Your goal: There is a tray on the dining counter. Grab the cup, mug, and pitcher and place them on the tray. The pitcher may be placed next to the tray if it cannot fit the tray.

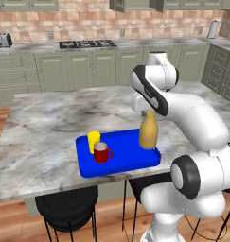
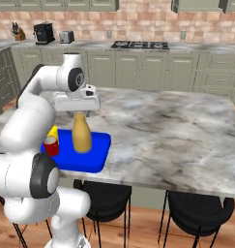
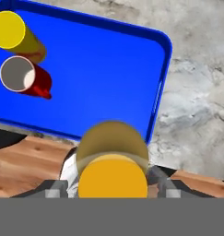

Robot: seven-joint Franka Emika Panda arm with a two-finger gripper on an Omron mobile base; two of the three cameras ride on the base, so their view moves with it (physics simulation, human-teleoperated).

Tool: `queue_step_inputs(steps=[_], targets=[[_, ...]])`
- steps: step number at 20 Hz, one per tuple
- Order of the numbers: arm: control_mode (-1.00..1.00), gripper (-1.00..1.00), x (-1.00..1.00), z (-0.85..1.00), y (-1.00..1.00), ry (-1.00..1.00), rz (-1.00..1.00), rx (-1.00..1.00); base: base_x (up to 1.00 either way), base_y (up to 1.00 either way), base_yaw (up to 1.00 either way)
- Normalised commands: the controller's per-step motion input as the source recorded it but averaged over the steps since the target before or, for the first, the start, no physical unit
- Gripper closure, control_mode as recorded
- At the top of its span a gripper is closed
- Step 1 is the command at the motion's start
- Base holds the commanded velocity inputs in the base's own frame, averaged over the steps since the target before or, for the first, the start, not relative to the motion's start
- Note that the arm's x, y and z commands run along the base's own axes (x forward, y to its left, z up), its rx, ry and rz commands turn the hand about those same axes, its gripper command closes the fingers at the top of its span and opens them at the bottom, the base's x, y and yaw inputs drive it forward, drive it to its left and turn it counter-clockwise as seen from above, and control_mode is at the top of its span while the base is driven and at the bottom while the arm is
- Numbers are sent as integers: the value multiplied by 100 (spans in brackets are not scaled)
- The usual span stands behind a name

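The mustard-tan bottle-shaped pitcher (image 1: 148, 132) is held upright above the large flat bright blue tray (image 1: 128, 163), near the tray's right-hand end in the left base view, and directly under the pincer (image 1: 148, 112). Its narrow neck rises between the two dark finger tips (image 3: 160, 180), which flank the neck on either side in the hand view; the pincer is clasped around the pitcher's neck from above. The small yellow handleless cup (image 1: 93, 141) and the squat red mug (image 1: 101, 152) with its side handle stand close together at the tray's opposite end, well apart from the pincer and the pitcher. The tray lies near the front edge of the grey-white marbled dining desk (image 1: 50, 127), above the black round stools (image 1: 66, 207).
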Motion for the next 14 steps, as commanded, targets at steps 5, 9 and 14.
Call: queue_step_inputs(steps=[5, 9, 14], targets=[[-100, 100, 87, -28, 20, 8, 11, 0, 0, 0, 0], [-100, 100, 75, -33, 23, 5, 10, 0, 0, 0, 0], [-100, 100, 58, -38, 11, 3, 10, 0, 0, 0, 0]])
